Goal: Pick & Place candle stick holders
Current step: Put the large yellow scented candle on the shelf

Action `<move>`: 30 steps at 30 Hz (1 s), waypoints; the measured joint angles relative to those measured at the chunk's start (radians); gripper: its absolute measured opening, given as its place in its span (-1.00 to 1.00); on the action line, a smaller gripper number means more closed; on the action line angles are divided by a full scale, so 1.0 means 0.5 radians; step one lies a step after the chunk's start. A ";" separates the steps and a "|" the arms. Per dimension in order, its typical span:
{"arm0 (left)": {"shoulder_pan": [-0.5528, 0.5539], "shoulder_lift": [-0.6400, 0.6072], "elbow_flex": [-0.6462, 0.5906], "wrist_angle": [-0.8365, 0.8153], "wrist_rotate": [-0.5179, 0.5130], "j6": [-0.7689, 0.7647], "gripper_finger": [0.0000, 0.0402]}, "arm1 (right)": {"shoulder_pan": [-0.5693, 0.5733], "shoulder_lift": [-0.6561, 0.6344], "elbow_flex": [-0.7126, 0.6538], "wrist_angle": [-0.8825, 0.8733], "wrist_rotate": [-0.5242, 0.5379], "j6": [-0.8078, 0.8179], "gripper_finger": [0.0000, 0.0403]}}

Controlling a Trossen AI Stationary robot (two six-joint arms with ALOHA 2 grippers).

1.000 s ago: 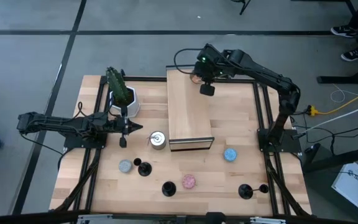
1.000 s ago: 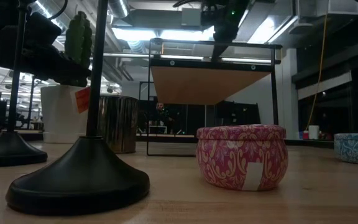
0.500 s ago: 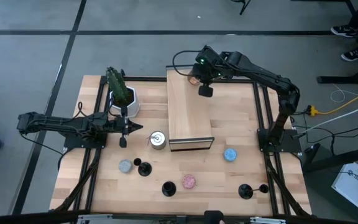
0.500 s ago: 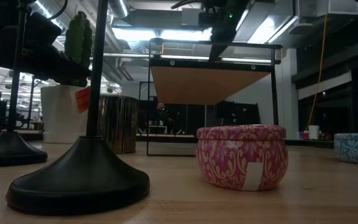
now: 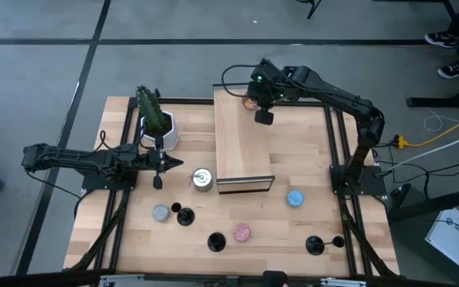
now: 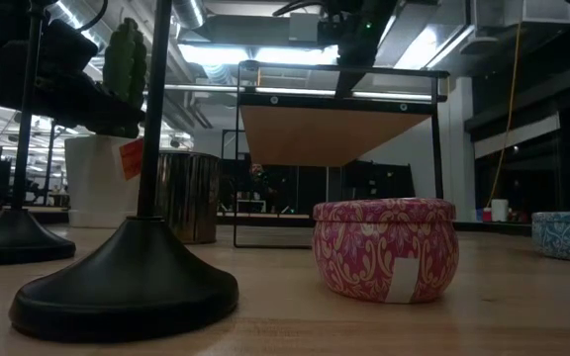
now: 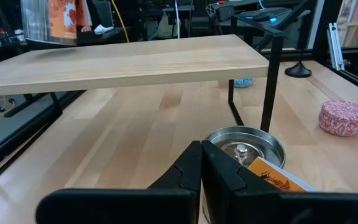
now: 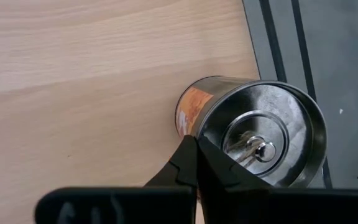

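The wooden table (image 5: pixel 293 231) is seen filling the middle of the high view, framed by dark rails. A raised wooden shelf (image 5: pixel 241 143) on thin black legs is set at upper centre of that view. A potted cactus (image 5: pixel 154 119) in a white pot is placed at upper left of the table.

The right gripper (image 5: pixel 253 97) is held over the far edge of the shelf, at upper centre of the high view, with its fingers (image 8: pixel 194 163) pressed together and nothing between them. In the right wrist view a shiny tin (image 8: pixel 253 134) with a knobbed lid is seen just beyond the fingertips; contact cannot be determined.

The left gripper (image 5: pixel 159 169) is positioned at centre left of the high view, near the table's left rail. Its fingers (image 7: pixel 210 171) are clenched together and empty. A second metal tin (image 5: pixel 202 179) stands just to its right, beside the shelf's front left leg.

The candle stick holders are found along the lower part of the high view, all standing on the table: one (image 5: pixel 185 215) at lower left, touching or just beside a grey tin (image 5: pixel 160 213); one (image 5: pixel 216 241) at lower centre, near a pink tin (image 5: pixel 241 232); one (image 5: pixel 315 245) at lower right. None is held. A blue tin (image 5: pixel 295 198) lies right of the shelf.

In the low view one holder's base (image 6: pixel 125 282) occupies the lower left foreground.
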State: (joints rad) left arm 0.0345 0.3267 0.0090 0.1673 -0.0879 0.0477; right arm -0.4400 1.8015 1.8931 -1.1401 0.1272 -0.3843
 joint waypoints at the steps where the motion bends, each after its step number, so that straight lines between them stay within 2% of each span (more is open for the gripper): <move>1: 0.000 0.001 0.000 0.000 0.000 0.000 -0.98 | 0.000 0.000 0.000 0.006 0.000 0.005 -1.00; 17: 0.000 0.001 -0.001 0.000 0.000 0.000 -0.98 | 0.000 0.060 0.000 0.015 -0.047 -0.026 -0.98; 22: 0.001 0.001 -0.001 0.000 0.000 0.000 -0.98 | 0.000 0.066 0.000 0.054 -0.045 -0.049 -0.81; 30: 0.000 0.000 -0.001 0.000 0.000 0.000 -0.98 | 0.001 0.063 0.000 0.101 -0.027 -0.048 -0.40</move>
State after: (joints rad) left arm 0.0345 0.3268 0.0086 0.1673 -0.0879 0.0479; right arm -0.4397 1.8328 1.8931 -1.0897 0.1138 -0.4084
